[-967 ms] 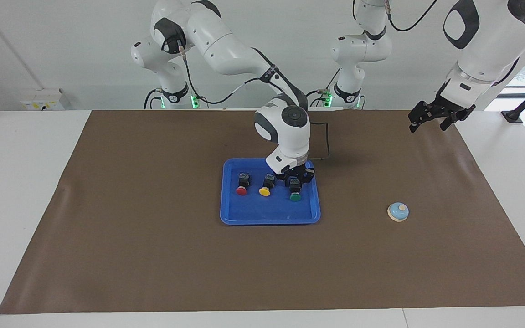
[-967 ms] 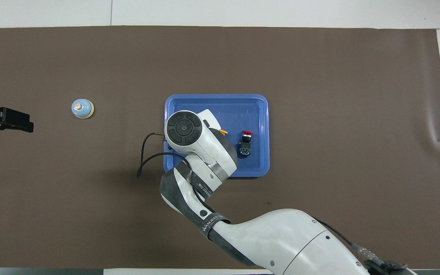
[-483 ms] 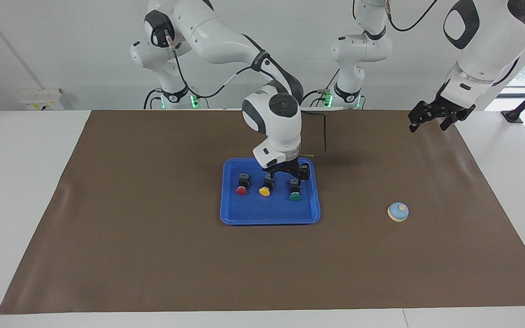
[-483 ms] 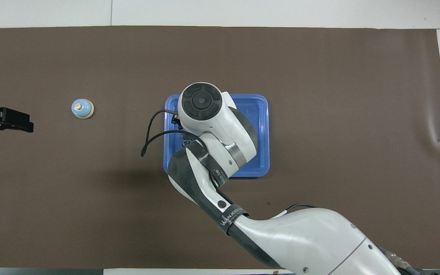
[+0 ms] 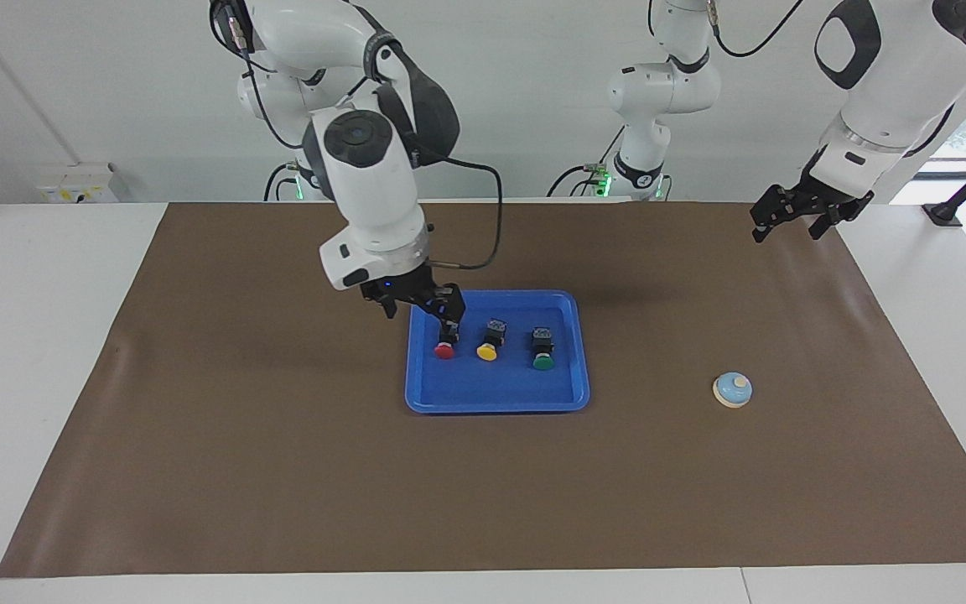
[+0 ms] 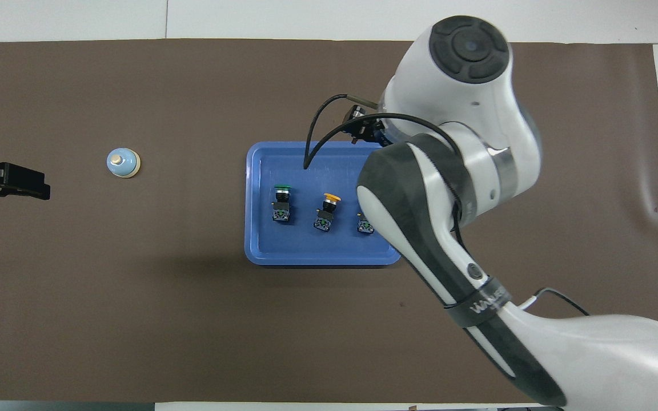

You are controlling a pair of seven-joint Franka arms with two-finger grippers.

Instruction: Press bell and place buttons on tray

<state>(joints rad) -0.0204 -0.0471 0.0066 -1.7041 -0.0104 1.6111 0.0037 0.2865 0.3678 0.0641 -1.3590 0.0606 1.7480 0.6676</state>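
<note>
1. Hanging over the tray's corner at the right arm's end of the table, the right gripper [image 5: 418,304] is seen with its fingers spread and nothing between them.
2. Just below this gripper, the red button [image 5: 445,344] is found lying in the blue tray [image 5: 495,394], its black body pointing toward the robots.
3. Beside the red one, toward the left arm's end, the yellow button [image 5: 489,346] and then the green button [image 5: 542,354] are laid in the same row, all apart.
4. Well apart from the tray, the bell [image 5: 733,390], a light blue dome with a cream knob, is set on the brown mat [image 5: 282,461].
5. Raised over the mat's edge, the left gripper [image 5: 802,214] is held open while its arm waits.
</note>
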